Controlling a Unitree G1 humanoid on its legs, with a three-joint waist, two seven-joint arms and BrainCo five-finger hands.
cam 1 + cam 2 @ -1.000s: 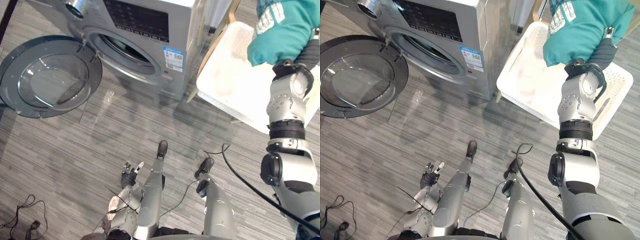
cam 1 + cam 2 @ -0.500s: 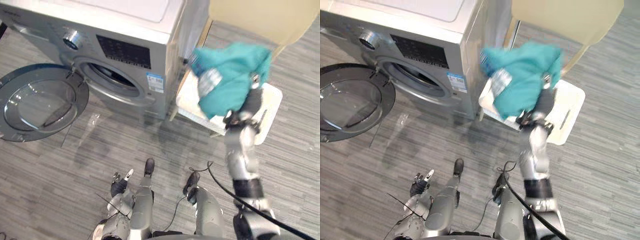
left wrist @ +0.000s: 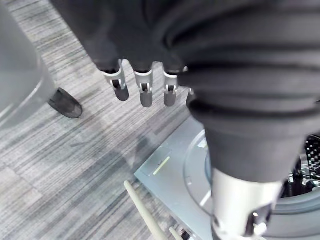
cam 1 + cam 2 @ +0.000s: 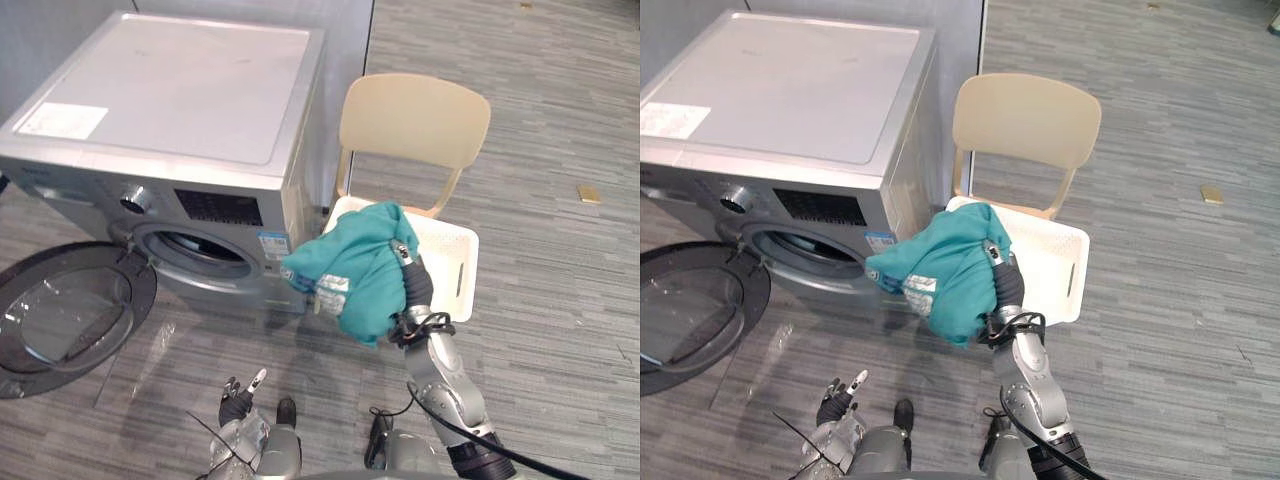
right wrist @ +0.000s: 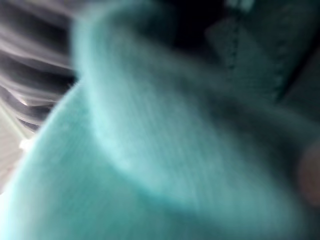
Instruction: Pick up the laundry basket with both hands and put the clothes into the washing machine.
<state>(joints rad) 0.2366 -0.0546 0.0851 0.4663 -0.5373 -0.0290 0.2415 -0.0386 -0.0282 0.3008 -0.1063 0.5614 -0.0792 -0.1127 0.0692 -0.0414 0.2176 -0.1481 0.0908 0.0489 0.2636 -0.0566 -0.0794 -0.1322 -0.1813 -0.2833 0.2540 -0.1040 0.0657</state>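
Observation:
A teal garment [image 4: 355, 275] hangs in the air with my right hand [image 4: 415, 290] shut on it, a silver fingertip showing over the cloth. It sits by the left rim of the white laundry basket [image 4: 455, 262], which rests on a beige chair [image 4: 415, 115]. The same teal cloth [image 5: 150, 165] shows very close in the right wrist view. The silver washing machine [image 4: 170, 120] stands to the left with its drum opening [image 4: 190, 250] dark and its round door [image 4: 70, 315] swung open. My left hand [image 4: 238, 398] is low near the floor, its fingers [image 3: 142, 87] straight and holding nothing.
The open door juts out over the grey plank floor at the lower left. The chair stands tight against the machine's right side. A small tan object [image 4: 589, 193] lies on the floor at the far right.
The camera has swung up, so machine top and chair now show. My right arm has carried the teal garment from over the basket toward its left rim, nearer the machine's front.

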